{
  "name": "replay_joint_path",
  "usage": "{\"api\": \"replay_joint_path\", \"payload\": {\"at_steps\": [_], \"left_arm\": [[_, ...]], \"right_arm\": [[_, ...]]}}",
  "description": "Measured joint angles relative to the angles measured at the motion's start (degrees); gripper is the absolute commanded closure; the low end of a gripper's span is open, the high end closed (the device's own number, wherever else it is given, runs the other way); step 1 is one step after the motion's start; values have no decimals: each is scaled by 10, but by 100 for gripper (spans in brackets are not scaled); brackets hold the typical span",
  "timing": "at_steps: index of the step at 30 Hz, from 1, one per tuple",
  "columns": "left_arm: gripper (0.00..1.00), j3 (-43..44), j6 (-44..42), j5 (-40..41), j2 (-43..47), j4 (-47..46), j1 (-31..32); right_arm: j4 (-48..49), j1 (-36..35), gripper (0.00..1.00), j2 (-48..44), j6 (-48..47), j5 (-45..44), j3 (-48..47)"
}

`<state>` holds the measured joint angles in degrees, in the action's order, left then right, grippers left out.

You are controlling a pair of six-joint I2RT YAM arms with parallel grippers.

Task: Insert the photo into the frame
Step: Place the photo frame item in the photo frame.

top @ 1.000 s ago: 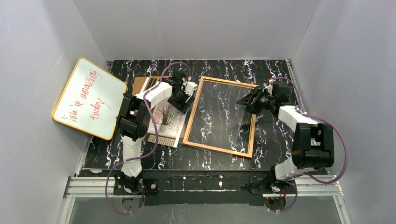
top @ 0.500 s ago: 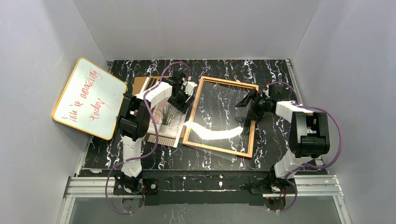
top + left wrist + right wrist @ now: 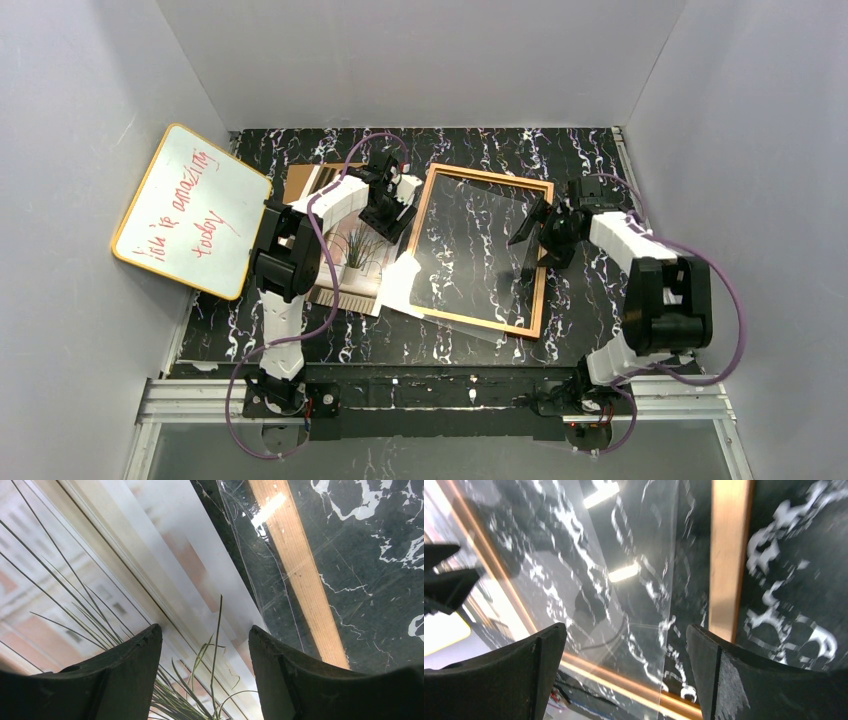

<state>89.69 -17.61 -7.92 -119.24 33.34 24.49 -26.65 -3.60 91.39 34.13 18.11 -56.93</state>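
Right hand [image 3: 624, 630] wide apart, empty, over frame [image 3: 729, 555]; left hand [image 3: 205, 630] apart above photo [image 3: 100, 580]. Next: nudge skewed clear sheet [image 3: 470, 260] square inside frame.

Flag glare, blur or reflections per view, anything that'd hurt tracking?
Top external: sharp, even light; one white glare patch on the clear sheet at its near-left corner. Left wrist: in focus; a lamp streak on the sheet over the frame rail. Right wrist: motion blur, worst on the marble table; two lamp reflections on the sheet.
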Motion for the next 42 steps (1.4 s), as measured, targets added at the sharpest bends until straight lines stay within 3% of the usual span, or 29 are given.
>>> {"api": "replay_joint_path", "payload": {"at_steps": [9,17,29,33,39,42], "left_arm": [[39,-3,-3,0,1,-3,0],[39,-4,-3,0,2,-4,0],[39,-9,-3,0,3,-8,0],[39,-16,-3,2,7,-16,2],[39,-19,-2,6,10,-18,4],[39,-19,-2,7,10,-18,5]], "right_arm": [[-22,-48,1,-129,17,78,136],[2,-49,2,-104,29,141,197],[165,-49,12,-104,67,205,258],[200,-50,20,-136,80,189,281],[261,-49,45,-211,93,171,287],[301,-48,47,-222,98,173,289]]}}
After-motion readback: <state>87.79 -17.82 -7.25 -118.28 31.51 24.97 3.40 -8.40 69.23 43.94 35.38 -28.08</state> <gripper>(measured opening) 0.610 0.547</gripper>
